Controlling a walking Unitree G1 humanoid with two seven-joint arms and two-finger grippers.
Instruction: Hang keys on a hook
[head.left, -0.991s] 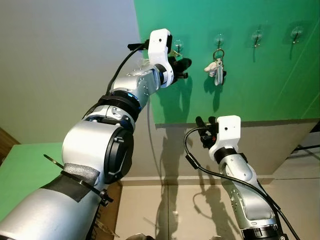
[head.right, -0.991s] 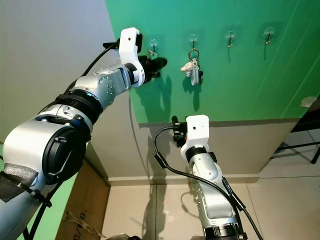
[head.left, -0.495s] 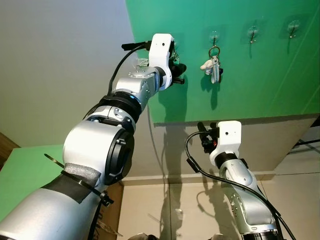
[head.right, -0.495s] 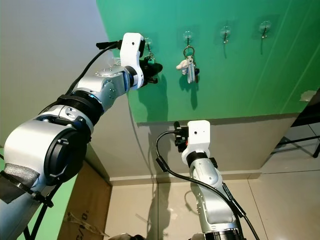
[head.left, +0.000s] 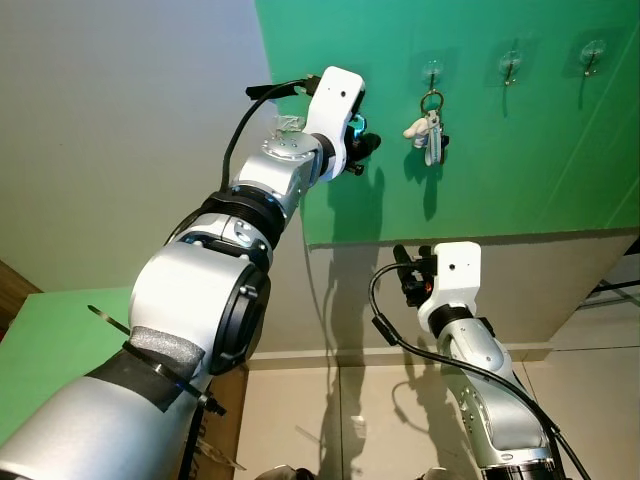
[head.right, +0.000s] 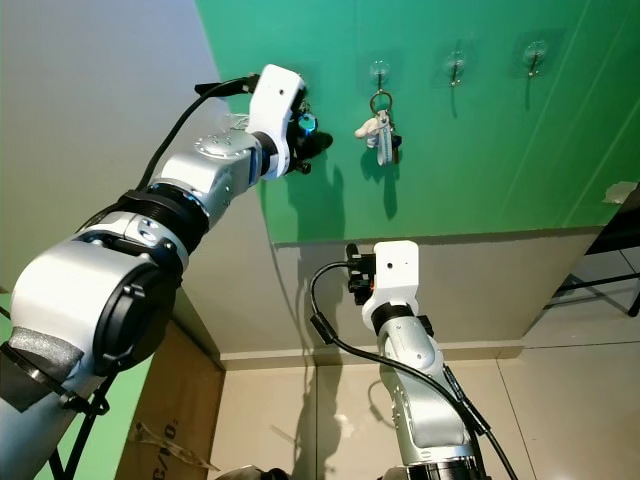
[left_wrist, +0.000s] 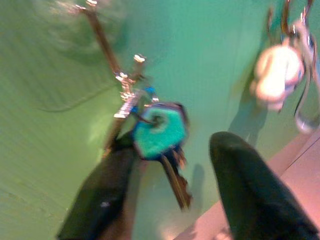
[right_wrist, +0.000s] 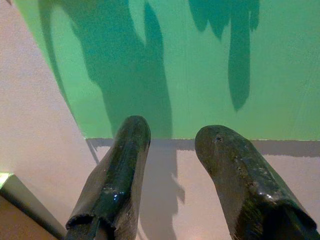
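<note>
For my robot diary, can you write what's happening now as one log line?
left pincer: open, at hook | teal-tagged keys: on hook | right pincer: open, idle low | second key bunch: next hook

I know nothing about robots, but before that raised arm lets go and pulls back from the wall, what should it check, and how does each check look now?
1. Teal-tagged keys hooked on the leftmost hook: cannot tell; the ring sits at the hook, but the picture is blurred.
2. Left end effector fingers apart: ok; the keys hang between them.
3. One finger off the keys: not ok; it seems to touch them.
4. Neighbouring key bunch undisturbed on its own hook: ok.
5. Right end effector out of the way: ok; low, below the green panel.
</note>
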